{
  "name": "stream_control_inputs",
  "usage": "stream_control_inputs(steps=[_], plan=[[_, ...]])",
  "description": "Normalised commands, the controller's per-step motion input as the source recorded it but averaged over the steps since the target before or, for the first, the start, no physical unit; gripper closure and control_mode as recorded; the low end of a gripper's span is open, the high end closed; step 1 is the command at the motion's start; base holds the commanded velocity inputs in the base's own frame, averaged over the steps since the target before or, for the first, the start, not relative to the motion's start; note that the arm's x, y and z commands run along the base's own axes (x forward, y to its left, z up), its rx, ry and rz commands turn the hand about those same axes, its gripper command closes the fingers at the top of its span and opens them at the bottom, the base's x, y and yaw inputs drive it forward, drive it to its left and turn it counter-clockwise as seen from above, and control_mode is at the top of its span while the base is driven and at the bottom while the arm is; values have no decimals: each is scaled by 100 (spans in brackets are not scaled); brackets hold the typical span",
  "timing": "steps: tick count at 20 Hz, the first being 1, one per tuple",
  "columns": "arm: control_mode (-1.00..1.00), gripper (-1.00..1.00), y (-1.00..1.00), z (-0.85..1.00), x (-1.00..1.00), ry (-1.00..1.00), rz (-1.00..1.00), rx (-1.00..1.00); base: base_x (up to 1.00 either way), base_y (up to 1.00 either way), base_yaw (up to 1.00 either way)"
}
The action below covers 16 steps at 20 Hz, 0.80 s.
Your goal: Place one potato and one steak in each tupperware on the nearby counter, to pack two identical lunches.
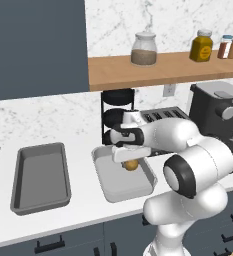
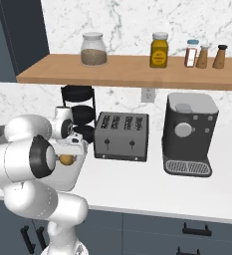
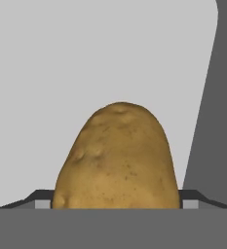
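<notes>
Over the right-hand shallow grey rectangular tupperware (image 1: 119,186), the robot's two-finger hand (image 1: 130,161) was seen lowered, with a small oval yellow-brown potato (image 1: 131,164) between its fingers. In the hand view the potato (image 3: 119,160) rose between the two dark fingertips (image 3: 192,197), which stood spread wide at either side of it; whether they were pressing it or had let go could not be told from the pictures. The wide gap was judged to suit a release, the potato being brought low over the tray floor so that it would settle inside the raised rim rather than roll out.

A second grey tupperware (image 1: 40,177) of the same shape lay to the left on the long white surface (image 1: 83,212), apart from the first, and nothing was seen in it. The two trays were judged to have been set side by side so that both lunches could be packed from one stand of the base. No steak was made out in either tray.

From the right base view the potato (image 2: 66,159) was seen under the hand (image 2: 67,155), just left of a dark grey four-slot toaster (image 2: 121,135). The packing was judged to be at an early stage, with one potato arriving at its tray.
</notes>
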Motion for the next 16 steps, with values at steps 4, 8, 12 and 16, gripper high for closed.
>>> stream_control_inputs(steps=[4, 8, 12, 16], plan=[[-100, 100, 3, -15, 0, -3, 0, -4, 0, 0, 0], [-100, 100, 6, -4, -4, -1, 0, -7, 0, 0, 0], [-100, 100, 11, 0, -22, -5, 0, -7, 0, 0, 0], [-100, 100, 0, 0, -7, -4, 0, -5, 0, 0, 0]])
